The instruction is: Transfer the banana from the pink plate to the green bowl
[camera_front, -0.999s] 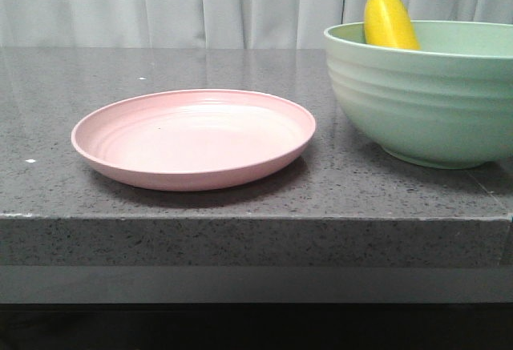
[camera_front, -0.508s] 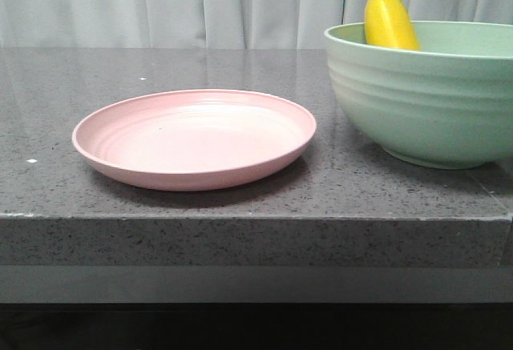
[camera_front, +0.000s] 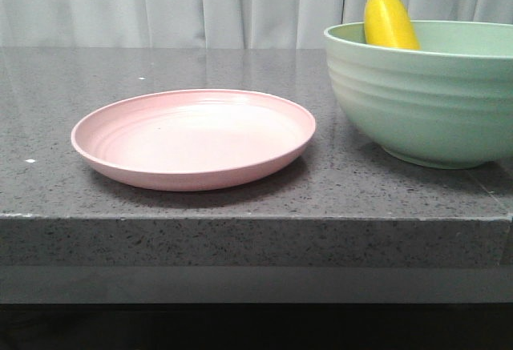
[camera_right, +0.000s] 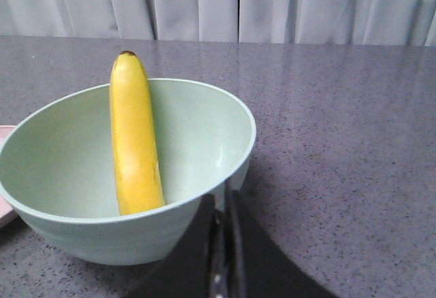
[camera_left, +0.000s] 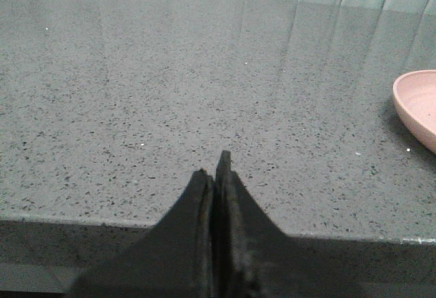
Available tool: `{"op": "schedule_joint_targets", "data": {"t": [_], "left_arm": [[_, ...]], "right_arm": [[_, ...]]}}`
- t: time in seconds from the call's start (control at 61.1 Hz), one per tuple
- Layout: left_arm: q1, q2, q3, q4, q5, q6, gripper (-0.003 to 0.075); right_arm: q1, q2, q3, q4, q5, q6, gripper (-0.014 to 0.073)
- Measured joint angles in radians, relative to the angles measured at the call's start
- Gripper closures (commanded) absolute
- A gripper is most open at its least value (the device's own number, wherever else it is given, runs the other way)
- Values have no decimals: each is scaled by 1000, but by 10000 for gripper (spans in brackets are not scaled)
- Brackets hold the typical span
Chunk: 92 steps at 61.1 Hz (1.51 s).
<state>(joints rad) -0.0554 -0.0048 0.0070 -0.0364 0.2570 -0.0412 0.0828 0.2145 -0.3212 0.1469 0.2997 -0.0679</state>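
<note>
The yellow banana (camera_front: 389, 20) stands leaning inside the pale green bowl (camera_front: 425, 102) at the right of the counter, its tip above the rim. The right wrist view shows the banana (camera_right: 135, 141) resting against the bowl's inner wall (camera_right: 204, 134). The pink plate (camera_front: 192, 138) sits bare at the middle; its edge shows in the left wrist view (camera_left: 417, 107). My left gripper (camera_left: 216, 168) is shut and empty over the counter's front edge, left of the plate. My right gripper (camera_right: 221, 199) is shut and empty, just outside the bowl's near side.
The grey speckled stone counter (camera_front: 240, 206) has its front edge close to the plate and bowl. A pale curtain (camera_front: 200, 6) hangs behind the counter.
</note>
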Motion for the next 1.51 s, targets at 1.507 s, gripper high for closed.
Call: {"op": "schedule_joint_targets", "data": {"t": [1.507], "left_arm": [[0, 0, 0, 2, 19, 0, 741]], "right_arm": [[0, -224, 348, 29, -110, 26, 651]]}}
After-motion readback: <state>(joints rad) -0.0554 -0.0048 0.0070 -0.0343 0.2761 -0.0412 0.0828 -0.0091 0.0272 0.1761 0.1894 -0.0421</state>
